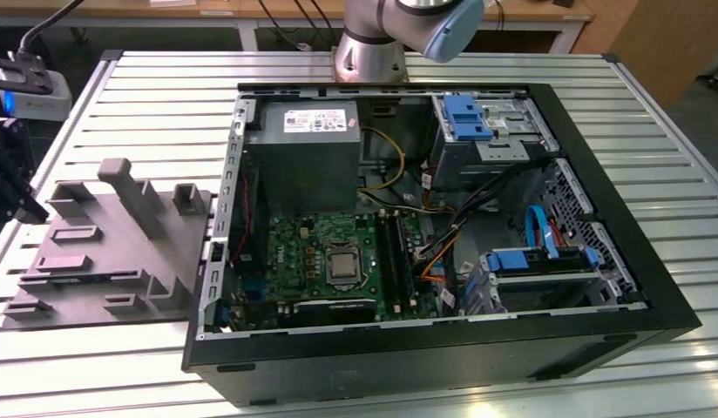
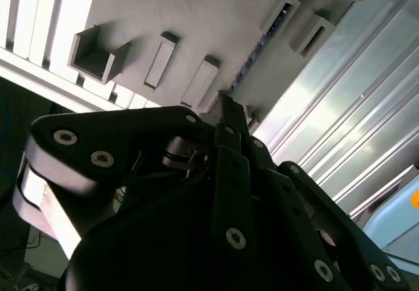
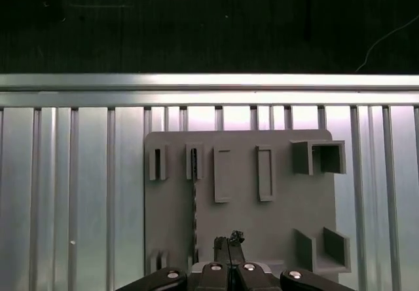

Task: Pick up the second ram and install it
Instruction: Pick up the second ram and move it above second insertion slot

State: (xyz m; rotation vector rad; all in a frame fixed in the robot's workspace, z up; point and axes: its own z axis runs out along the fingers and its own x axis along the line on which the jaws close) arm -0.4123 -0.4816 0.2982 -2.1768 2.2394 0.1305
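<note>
At the exterior view's left the gray holder block (image 1: pixel 104 248) is set, with the open computer case (image 1: pixel 394 366) to its right. In the first wrist view the second ram (image 3: pixel 194 199) is stood edgewise in a holder slot. The gripper (image 3: pixel 229 242) is seen near it, fingertips closed together on nothing.

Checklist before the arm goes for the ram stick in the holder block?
1. Ram stick seated edge-on in the gray holder block: ok.
2. Gripper centred over the stick: not ok, it sits offset beside it.
3. Jaws open for the grasp: not ok, closed together.
4. Gripper empty: ok.
5. Free socket on the motherboard: cannot tell.
6. Computer case open on top: ok.
</note>
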